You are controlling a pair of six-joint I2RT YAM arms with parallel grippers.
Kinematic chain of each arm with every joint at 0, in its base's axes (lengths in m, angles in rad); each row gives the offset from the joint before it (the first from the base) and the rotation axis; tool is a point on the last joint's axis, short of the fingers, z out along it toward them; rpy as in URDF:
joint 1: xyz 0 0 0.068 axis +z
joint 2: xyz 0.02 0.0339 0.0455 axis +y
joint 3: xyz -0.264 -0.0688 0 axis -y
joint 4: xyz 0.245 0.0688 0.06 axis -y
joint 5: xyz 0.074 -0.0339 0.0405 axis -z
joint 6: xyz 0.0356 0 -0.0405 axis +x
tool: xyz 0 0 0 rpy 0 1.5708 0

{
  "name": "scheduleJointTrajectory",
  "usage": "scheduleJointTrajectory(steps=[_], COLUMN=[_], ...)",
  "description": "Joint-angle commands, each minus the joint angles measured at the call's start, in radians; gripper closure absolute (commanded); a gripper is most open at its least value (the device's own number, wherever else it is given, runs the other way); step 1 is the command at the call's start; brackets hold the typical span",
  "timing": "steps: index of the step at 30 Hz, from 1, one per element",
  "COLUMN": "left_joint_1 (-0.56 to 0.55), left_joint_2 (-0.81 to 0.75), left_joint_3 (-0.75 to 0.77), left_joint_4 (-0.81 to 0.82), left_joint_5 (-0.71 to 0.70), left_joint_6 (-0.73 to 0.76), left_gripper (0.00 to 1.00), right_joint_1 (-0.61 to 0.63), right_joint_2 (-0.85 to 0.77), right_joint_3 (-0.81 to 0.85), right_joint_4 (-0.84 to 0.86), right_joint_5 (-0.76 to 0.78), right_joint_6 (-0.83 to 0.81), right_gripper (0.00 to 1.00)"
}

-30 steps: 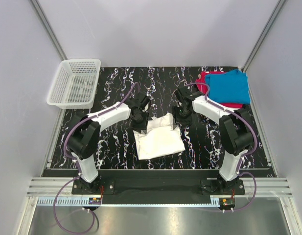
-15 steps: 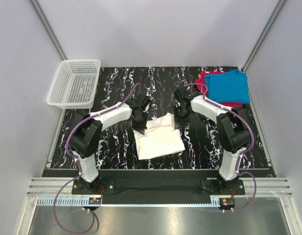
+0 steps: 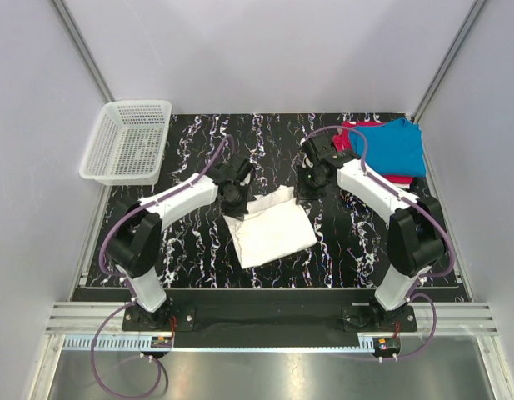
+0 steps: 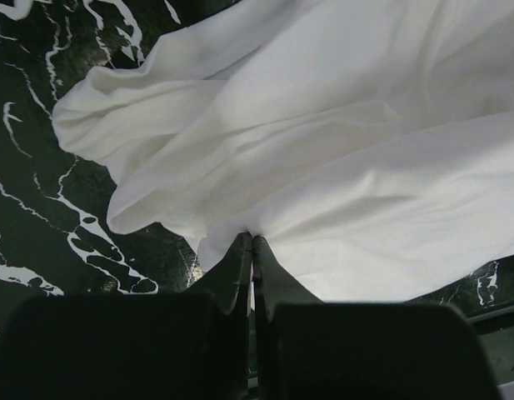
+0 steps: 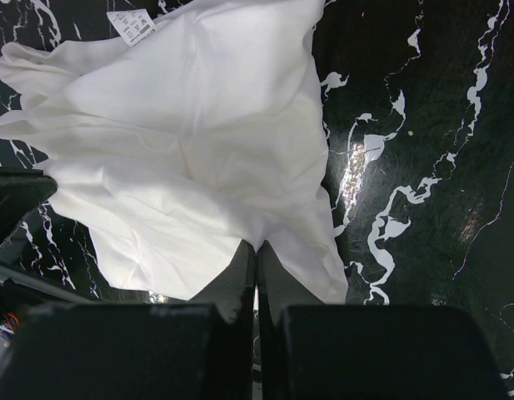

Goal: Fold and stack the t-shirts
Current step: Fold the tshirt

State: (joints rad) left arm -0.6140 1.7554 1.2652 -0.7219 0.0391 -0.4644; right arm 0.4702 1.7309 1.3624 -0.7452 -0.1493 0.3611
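Note:
A white t-shirt [image 3: 269,229], partly folded, lies in the middle of the black marbled table. My left gripper [image 3: 234,197] is shut on its far left corner; in the left wrist view the cloth [image 4: 323,150] fans out from the closed fingertips [image 4: 252,240]. At the far right corner, my right gripper [image 3: 304,190] is likewise shut on the white t-shirt [image 5: 190,142], with its tips [image 5: 257,246] pinching a fold. A folded blue t-shirt [image 3: 391,146] rests on a red t-shirt [image 3: 346,133] at the back right.
A white mesh basket [image 3: 127,142] stands at the back left, partly off the table. White walls with metal posts close in the sides and back. A small label [image 5: 133,25] shows on the white cloth.
Both grippers closed on the far corners of the white t-shirt and have lifted them a little, shifting away from the bases; the cloth now bunches upward at that edge.

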Motion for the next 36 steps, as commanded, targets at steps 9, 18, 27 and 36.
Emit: scheduleJointTrajectory(steps=[9,18,27,36], left_joint_1=[-0.004,-0.003,0.022,0.071], left_joint_2=[-0.096,-0.079,-0.059,-0.010], left_joint_3=[0.082,0.206,0.240,0.249], left_joint_4=[-0.019,-0.082,-0.100,-0.093], left_joint_5=[-0.137,-0.209,-0.249,-0.277], left_joint_6=[-0.034,-0.003,0.000,0.035], left_gripper=[1.00,1.00,1.00,1.00], right_joint_1=[-0.008,-0.021,-0.022,-0.030], right_joint_2=[-0.030,0.030,0.203,0.395], right_joint_3=[0.107,0.251,0.432,0.639], right_joint_4=[0.024,0.014,0.015,0.040], right_joint_5=[-0.021,-0.050,-0.085,-0.128], right_joint_6=[-0.031,-0.067,-0.097,-0.109], right_gripper=[1.00,1.00,1.00,1.00])
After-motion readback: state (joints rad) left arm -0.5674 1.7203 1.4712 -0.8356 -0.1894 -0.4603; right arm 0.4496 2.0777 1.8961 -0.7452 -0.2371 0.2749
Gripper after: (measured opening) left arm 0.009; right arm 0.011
